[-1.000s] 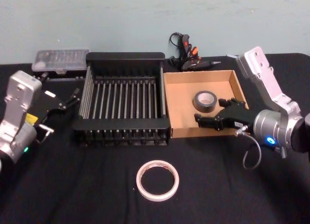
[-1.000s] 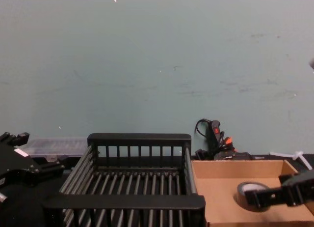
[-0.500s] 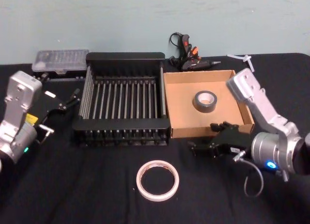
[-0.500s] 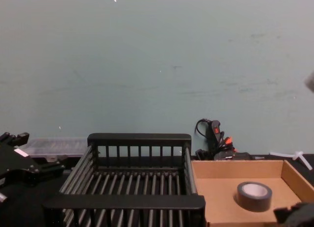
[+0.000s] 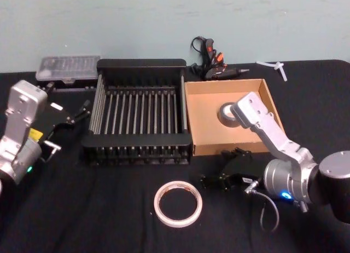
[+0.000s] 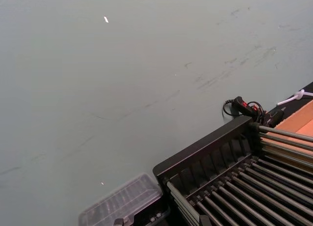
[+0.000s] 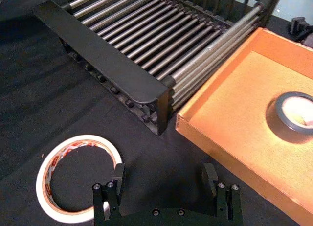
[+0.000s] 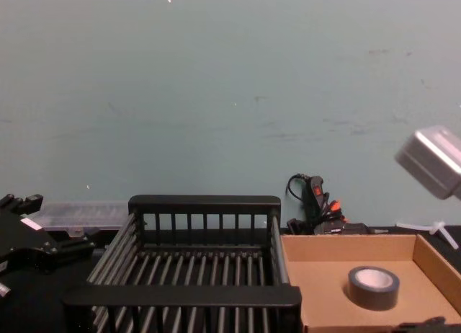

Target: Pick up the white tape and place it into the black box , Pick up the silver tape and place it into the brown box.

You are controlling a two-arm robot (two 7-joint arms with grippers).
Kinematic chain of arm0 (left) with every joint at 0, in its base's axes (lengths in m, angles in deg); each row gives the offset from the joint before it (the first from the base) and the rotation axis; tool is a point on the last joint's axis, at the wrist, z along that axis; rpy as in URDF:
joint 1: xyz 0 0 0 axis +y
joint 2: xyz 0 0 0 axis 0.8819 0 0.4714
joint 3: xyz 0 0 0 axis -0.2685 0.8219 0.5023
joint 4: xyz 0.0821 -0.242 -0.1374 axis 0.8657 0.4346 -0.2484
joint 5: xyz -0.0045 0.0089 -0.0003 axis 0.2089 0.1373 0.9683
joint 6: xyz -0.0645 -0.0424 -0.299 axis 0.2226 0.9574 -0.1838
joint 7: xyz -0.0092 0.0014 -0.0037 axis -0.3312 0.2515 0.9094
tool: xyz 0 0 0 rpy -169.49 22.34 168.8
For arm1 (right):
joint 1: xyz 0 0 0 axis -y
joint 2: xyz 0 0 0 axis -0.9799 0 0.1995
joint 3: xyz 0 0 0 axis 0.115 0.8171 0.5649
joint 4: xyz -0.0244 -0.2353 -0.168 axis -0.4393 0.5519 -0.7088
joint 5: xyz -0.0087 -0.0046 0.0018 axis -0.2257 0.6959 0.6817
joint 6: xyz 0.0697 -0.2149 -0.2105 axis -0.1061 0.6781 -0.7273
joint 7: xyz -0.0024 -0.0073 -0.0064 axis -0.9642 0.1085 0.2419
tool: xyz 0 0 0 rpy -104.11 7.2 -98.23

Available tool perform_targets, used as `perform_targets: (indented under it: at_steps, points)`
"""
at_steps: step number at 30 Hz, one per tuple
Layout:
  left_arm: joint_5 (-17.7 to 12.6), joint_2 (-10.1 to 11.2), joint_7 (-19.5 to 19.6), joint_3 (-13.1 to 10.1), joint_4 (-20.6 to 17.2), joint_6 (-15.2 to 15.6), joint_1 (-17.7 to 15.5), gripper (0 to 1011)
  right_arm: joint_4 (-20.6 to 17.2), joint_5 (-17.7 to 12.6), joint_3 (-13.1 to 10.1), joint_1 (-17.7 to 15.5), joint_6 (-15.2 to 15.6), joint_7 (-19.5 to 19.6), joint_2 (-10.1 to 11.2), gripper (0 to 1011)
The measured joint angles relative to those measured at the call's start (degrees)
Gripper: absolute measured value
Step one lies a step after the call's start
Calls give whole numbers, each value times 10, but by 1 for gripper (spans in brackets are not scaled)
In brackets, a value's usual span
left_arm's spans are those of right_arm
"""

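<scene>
A: Item 1, white tape: flat on the cloth in front of the black box, hole up, no long axis. Where's your tool?

B: Right gripper: jaws wide, holding nothing, just beside the roll on its right. Nearer arm by far. Left gripper parked at table's left edge; its jaws are open.

A: Item 2, silver tape?

B: Already in the brown box. Wrist cam shows you one finger at the roll's rim; head cam doesn't.

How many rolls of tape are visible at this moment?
2. The silver tape lies inside the brown box. The white tape lies on the table in front of the black box, beside the open right gripper.
</scene>
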Motion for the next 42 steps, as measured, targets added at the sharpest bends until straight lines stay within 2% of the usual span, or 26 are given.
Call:
perform_targets:
  at_steps: [11,20,42]
  points:
    - [0,0,0,0,0,0,0,1001,17,23,31,15,-3,-9,-18,1002]
    - [0,0,0,0,0,0,0,1001,19,41,46,17,-4,-17,-22,1002]
    - [0,0,0,0,0,0,0,1001,9,67,47,-5,2,-30,-30,1002]
